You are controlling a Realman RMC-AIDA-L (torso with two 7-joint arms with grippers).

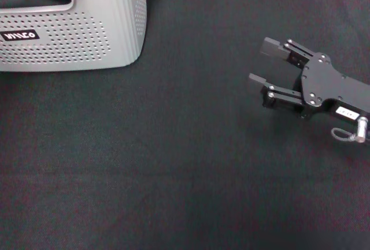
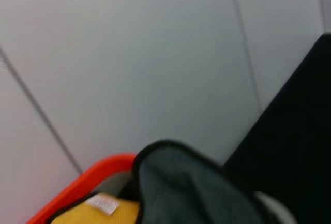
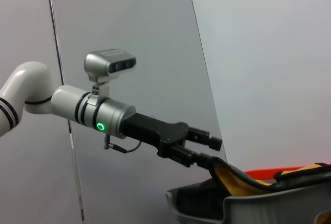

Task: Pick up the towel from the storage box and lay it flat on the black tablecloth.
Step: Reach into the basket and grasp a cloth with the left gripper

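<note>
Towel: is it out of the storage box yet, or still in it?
Still in it. The left gripper is open above the storage box; the towel lies inside. The right gripper hovers open over the black tablecloth.

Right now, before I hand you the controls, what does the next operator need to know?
Left gripper: above the storage box, meeting a raised fold of cloth; open, not gripping anything.
Right gripper: open, empty, idle over the black tablecloth, well away from the box.
Towel: in the box, partly under a dark cloth.
Done: left arm has reached the box.
Left: grasp the towel rather than the dark cloth, lift it out, lay it flat on the tablecloth.
</note>
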